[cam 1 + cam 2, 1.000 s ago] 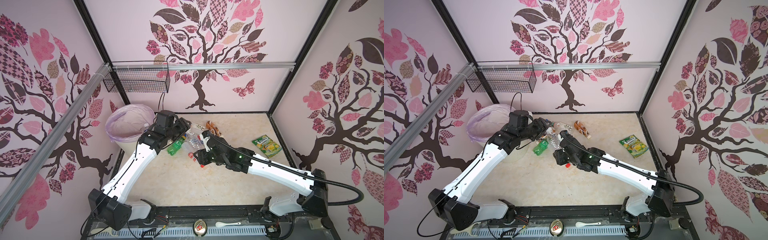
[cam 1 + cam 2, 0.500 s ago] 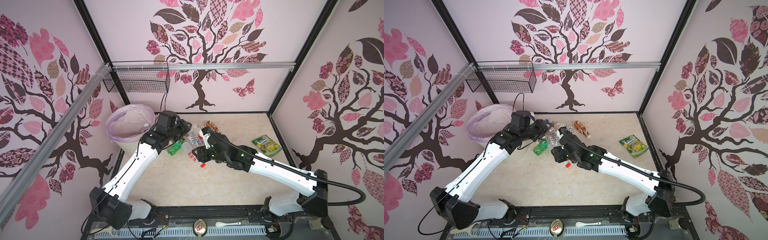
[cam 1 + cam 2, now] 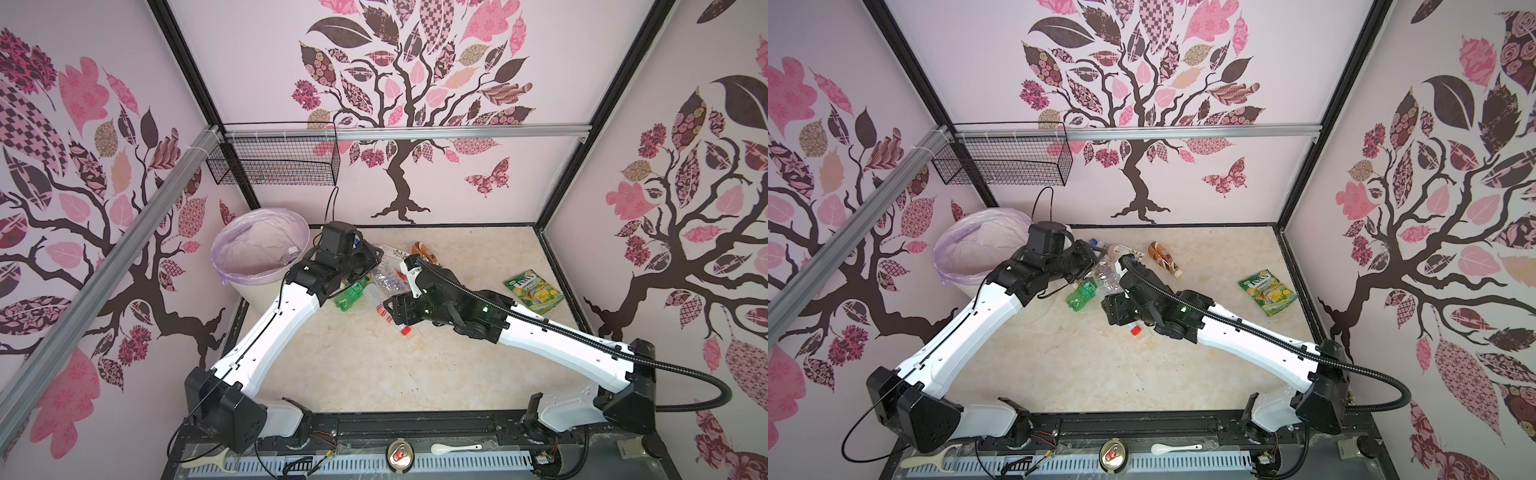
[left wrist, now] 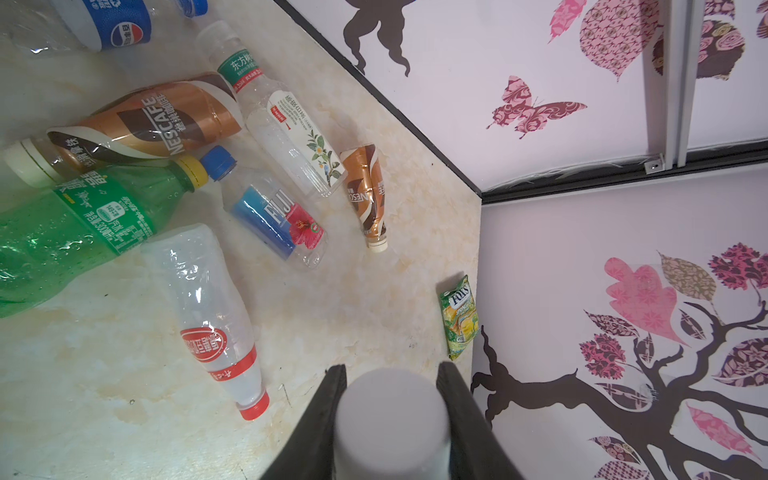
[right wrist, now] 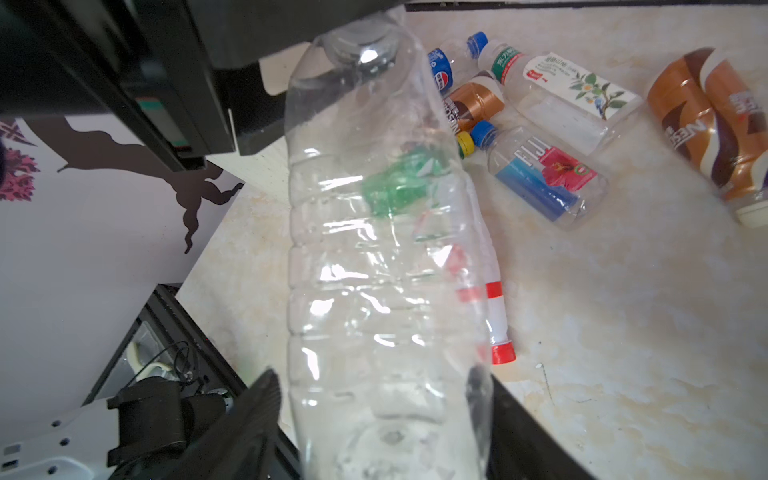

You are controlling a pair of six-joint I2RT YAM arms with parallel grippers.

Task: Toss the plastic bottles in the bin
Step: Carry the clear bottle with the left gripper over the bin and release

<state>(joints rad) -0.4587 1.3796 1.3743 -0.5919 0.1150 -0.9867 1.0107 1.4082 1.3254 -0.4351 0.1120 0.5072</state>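
While left jaws pinch bottle [image 5: 374, 270], tabletop [image 3: 374, 374] open toward front edge.

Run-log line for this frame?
phase: handover | left tool: shut on one end of clear bottle | right tool: open around other end | bin: bottle not yet over it

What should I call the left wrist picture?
Left gripper pinches a pale bottle end; more plastic bottles lie on the table.

Green bottle [image 4: 62, 232] cut off by edge; bottle end [image 4: 392, 424] blurred.
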